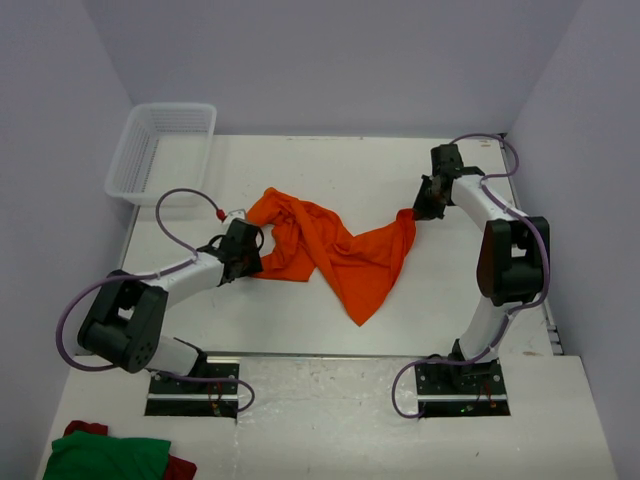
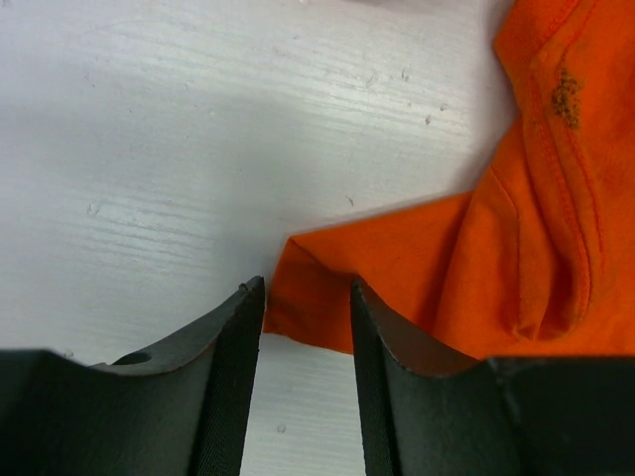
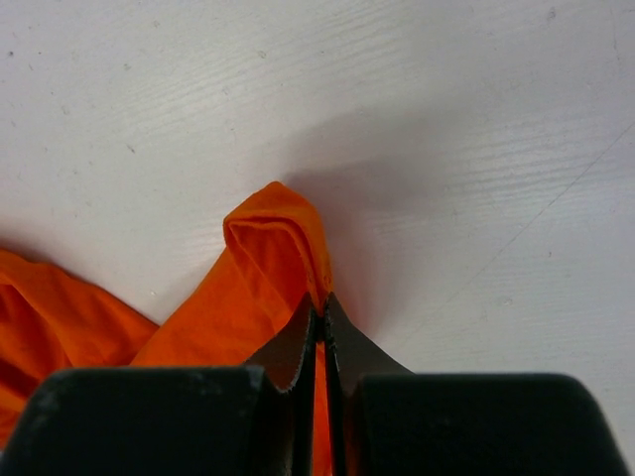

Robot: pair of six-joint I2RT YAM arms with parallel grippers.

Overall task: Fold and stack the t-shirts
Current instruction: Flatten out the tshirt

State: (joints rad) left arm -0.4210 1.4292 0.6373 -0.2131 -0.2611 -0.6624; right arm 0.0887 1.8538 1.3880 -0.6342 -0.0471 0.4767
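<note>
At the far left we see a white plastic mesh basket (image 1: 160, 150) standing at the back corner of the pale white surface (image 1: 250, 320). In the near left corner lies a crumpled green cloth (image 1: 105, 458) with a bit of red cloth (image 1: 85, 429) showing from under it.

Next comes the left hand (image 1: 243, 252), low over the surface at the left edge of the plain bright orange fabric t-shirt (image 1: 330, 250). From the left wrist view we find this left hand (image 2: 306, 297) parted, its two dark fingers (image 2: 223, 377) well apart and gripping nothing. A corner of the t-shirt (image 2: 476, 268) reaches into the gap between them, lying flat on the surface (image 2: 149, 149). The rest of the cloth spreads to the right of the hand, with a stitched seam and a small brownish mark near the top.

The t-shirt lies bunched and twisted across the middle of the surface between the two arms, one lobe pointing toward the near edge.

At its right end we see the right hand (image 1: 425, 205) meeting the cloth. In the right wrist view the right hand (image 3: 319, 317) is pressed together on a fold of the t-shirt (image 3: 268, 248), its fingers (image 3: 288, 352) meeting with orange cloth pinched between them. A rounded loop of fabric stands just past the tips, casting a shadow on the surface (image 3: 446, 149), while the rest trails off to the left.
</note>
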